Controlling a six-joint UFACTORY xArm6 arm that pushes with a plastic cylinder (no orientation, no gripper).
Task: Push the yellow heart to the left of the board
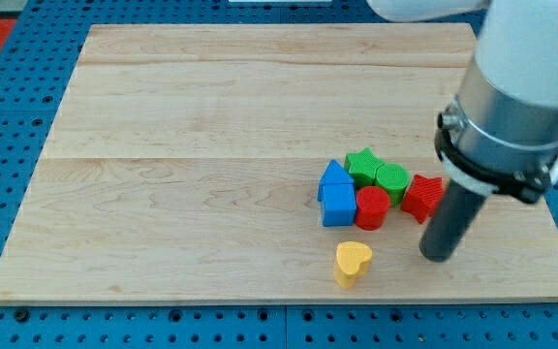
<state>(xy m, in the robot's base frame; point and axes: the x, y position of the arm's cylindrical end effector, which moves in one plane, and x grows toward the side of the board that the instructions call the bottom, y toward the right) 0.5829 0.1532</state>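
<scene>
The yellow heart (353, 263) is seen lying alone near the wooden board's (192, 194) bottom edge, right of centre; my tip (438, 256) is placed to its right, apart from it, just below the red star (422, 197); no fingers are carried, only the rod.

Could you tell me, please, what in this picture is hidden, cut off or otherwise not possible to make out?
- Red star: its right side is covered by my rod in the camera view.
- Green star: partly hidden behind the green cylinder, so its outline is incomplete.
- The arm above my tip: cut off by the view's top and right edges.
- Contact between the blue blocks and the red cylinder: cannot tell.
</scene>
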